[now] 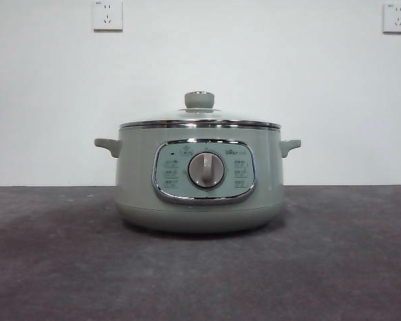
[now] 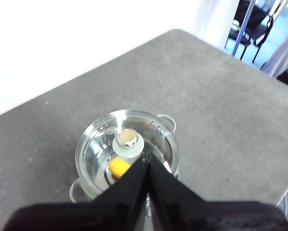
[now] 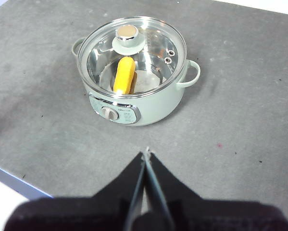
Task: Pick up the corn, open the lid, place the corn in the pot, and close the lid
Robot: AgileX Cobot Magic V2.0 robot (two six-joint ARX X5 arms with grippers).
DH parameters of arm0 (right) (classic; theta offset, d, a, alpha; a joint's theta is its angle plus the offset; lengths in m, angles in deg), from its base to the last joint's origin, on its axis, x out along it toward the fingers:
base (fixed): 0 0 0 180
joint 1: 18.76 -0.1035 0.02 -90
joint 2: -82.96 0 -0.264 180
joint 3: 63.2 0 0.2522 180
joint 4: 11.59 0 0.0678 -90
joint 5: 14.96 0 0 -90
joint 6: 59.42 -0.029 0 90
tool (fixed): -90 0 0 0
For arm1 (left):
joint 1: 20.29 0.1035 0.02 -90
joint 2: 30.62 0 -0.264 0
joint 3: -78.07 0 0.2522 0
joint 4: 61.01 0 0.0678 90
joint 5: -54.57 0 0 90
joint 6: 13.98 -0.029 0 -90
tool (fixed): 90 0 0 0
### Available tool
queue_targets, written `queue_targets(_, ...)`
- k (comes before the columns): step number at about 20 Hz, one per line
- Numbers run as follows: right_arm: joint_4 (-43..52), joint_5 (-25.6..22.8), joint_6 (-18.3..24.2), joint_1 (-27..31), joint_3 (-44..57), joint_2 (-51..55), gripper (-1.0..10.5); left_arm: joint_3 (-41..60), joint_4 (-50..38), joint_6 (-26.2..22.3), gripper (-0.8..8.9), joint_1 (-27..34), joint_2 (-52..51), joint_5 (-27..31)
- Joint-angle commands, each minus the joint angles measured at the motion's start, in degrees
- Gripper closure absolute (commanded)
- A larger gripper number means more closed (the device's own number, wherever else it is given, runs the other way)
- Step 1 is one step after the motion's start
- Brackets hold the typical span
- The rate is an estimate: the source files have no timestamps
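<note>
Corn (image 3: 124,75) is seen lying inside the pot (image 3: 148,108), under the glass lid (image 3: 153,53), which is seated flat on the chrome rim. In the front view the knob (image 1: 199,100) stands upright at the centre and no arm is seen. The left gripper (image 2: 146,161) is clenched and empty, held above the pot. The right gripper (image 3: 146,156) is also clenched, with nothing between its jaws, well apart from the pot over the table (image 3: 240,144). The task is judged to be finished. Only a clean retreat is needed: both arms should be kept clear of the knob, so that the lid is not shifted.
</note>
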Motion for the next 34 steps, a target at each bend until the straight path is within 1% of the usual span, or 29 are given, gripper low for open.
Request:
queue_targets(1, -1.4, -0.1, 0.0, -0.1, 0.5, 0.0, 9.5, 0.2, -0.2, 0.5, 8.17, 0.1, -1.7, -0.2)
queue_targets(3, -1.4, -0.1, 0.0, -0.1, 0.5, 0.0, 9.5, 0.2, -0.2, 0.5, 8.17, 0.1, -2.7, -0.2)
queue_targets(4, -1.3, -0.1, 0.0, -0.1, 0.5, 0.0, 9.5, 0.2, -0.2, -0.3, 8.17, 0.1, -2.7, -0.2)
queue_targets(5, -1.3, -0.1, 0.0, -0.1, 0.5, 0.0, 9.5, 0.2, -0.2, -5.9, 8.17, 0.1, -2.8, 0.0)
queue_targets(6, -1.4, -0.1, 0.0, -0.1, 0.5, 0.0, 9.5, 0.7, 0.0, -7.4, 8.17, 0.2, -2.7, -0.3)
queue_targets(7, -1.4, -0.1, 0.0, -0.1, 0.5, 0.0, 9.5, 2.6, -0.1, -8.5, 8.17, 1.5, -3.8, 0.1)
queue_targets(9, -1.3, -0.1, 0.0, -0.1, 0.5, 0.0, 9.5, 10.0, -0.1, -9.7, 8.17, 7.4, -7.8, 0.4)
queue_targets(11, -1.4, -0.1, 0.0, -0.1, 0.5, 0.0, 9.5, 22.0, -0.9, -11.5, 8.17, 13.9, -13.2, 0.4)
queue_targets(12, -1.3, -0.1, 0.0, -0.1, 0.5, 0.0, 9.5, 30.0, -3.9, -11.8, 8.17, 17.1, -17.0, -0.3)
queue_targets(13, -1.3, -0.1, 0.0, -0.1, 0.5, 0.0, 9.5, 39.1, -9.6, -11.9, 8.17, 20.1, -21.4, -1.3)
queue_targets(14, -1.4, -0.1, 0.0, -0.1, 0.5, 0.0, 9.5, 49.0, -17.0, -11.5, 8.17, 22.7, -26.5, -2.4)
queue_targets(16, -1.4, -0.1, 0.0, -0.1, 0.5, 0.0, 9.5, 69.5, -33.6, -9.5, 8.17, 26.8, -37.2, -2.1)
queue_targets(18, -1.3, -0.1, 0.0, -0.1, 0.5, 0.0, 9.5, 88.6, -48.0, -8.4, 8.17, 29.0, -47.7, -1.4)
queue_targets(19, -1.3, -0.1, 0.0, -0.1, 0.5, 0.0, 9.5, 96.7, -53.1, -7.9, 8.17, 29.3, -52.4, -2.5)
queue_targets(20, -1.3, -0.1, 0.0, -0.1, 0.5, 0.0, 9.5, 103.4, -56.3, -7.2, 8.17, 29.3, -56.7, -4.6)
queue_targets(21, -1.3, -0.1, 0.0, -0.1, 0.5, 0.0, 9.5, 108.9, -57.7, -7.2, 8.17, 29.3, -60.5, -6.7)
queue_targets(22, -1.3, -0.1, 0.0, -0.1, 0.5, 0.0, 9.5, 113.1, -58.5, -7.1, 8.17, 29.3, -64.0, -6.4)
queue_targets(24, -1.4, -0.1, 0.0, -0.1, 0.5, 0.0, 9.5, 120.1, -63.4, -5.2, 8.17, 29.3, -69.7, -6.0)
queue_targets(26, -1.4, -0.1, 0.0, -0.1, 0.5, 0.0, 9.5, 124.3, -65.2, -1.8, 8.17, 29.3, -73.9, -5.0)
queue_targets(28, -1.3, -0.1, 0.0, -0.1, 0.5, -0.1, 9.5, 126.9, -65.1, 0.6, 8.17, 29.3, -76.5, 0.1)
queue_targets(31, -1.3, -0.1, 0.0, -0.1, 0.5, 0.0, 9.5, 127.7, -66.0, -0.1, 8.17, 29.4, -78.3, 7.8)
queue_targets(32, -1.3, -0.1, 0.0, -0.1, 0.5, -0.1, 9.5, 127.8, -66.0, -0.7, 8.17, 29.6, -78.3, 9.0)
queue_targets(34, -1.3, -0.1, 0.0, -0.1, 0.5, -0.1, 9.5, 127.8, -66.1, -0.9, 8.17, 30.1, -78.3, 8.6)
